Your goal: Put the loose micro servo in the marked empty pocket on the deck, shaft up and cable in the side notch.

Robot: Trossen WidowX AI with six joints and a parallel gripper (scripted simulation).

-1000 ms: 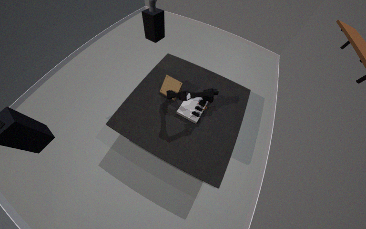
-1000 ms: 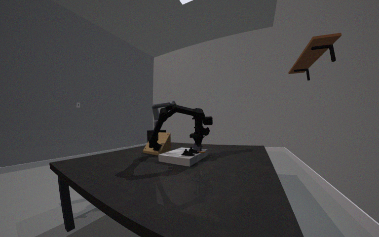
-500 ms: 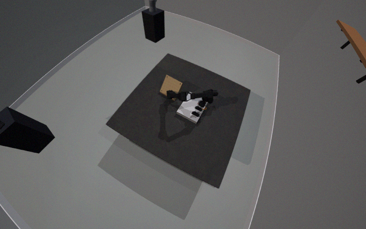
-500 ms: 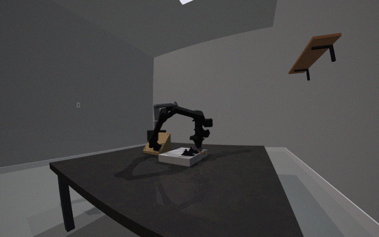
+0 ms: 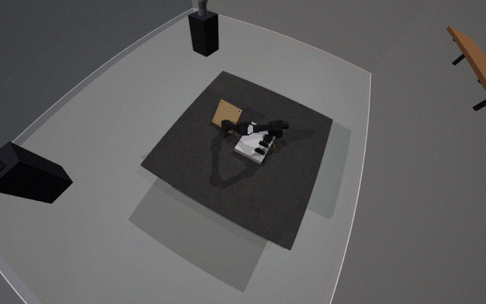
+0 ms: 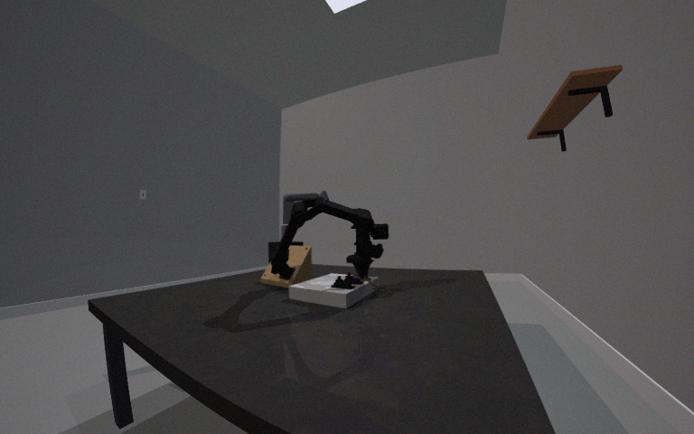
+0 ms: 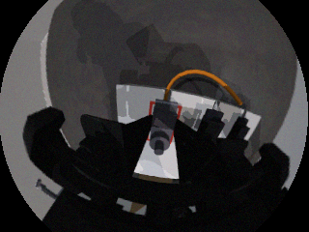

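Top view, L to R, placed by the white deck [image 5: 247, 147] [image 6: 317, 294] [image 7: 130, 103]. Big black box [image 5: 35, 175] on the floor, well apart, far left of deck. 2nd black box [image 5: 204, 33], beyond the bench [image 5: 200, 171] [image 6: 409, 327] [image 7: 241, 39], up and left of deck. Tan sloped block [image 5: 227, 113] [image 6: 301, 260] on bench, near deck's upper left. Black arm [image 5: 263, 128] [image 6: 332, 207] bends over deck, foot end by the block, wrist end over deck's right part. Brown shelf [image 5: 469, 53] [image 6: 578, 97] well apart, far right of deck.

Wrist view, L to R: red outline [image 7: 151, 107] on deck, partly covered. Micro servo [image 7: 164, 116] in front of it, at deck, round shaft end toward camera. Tool [image 5: 267, 139] [image 6: 363, 276] [image 7: 164, 120] pinching the servo, 1 finger per side. Ears hidden; can't tell if fully down. Orange cable [image 5: 274, 145] [image 6: 376, 285] [image 7: 198, 72] arcs from servo past deck edge, then right; notch contact unclear. 2 black servos on deck, right of outline: inner servo [image 7: 212, 123], outer servo [image 7: 238, 128].
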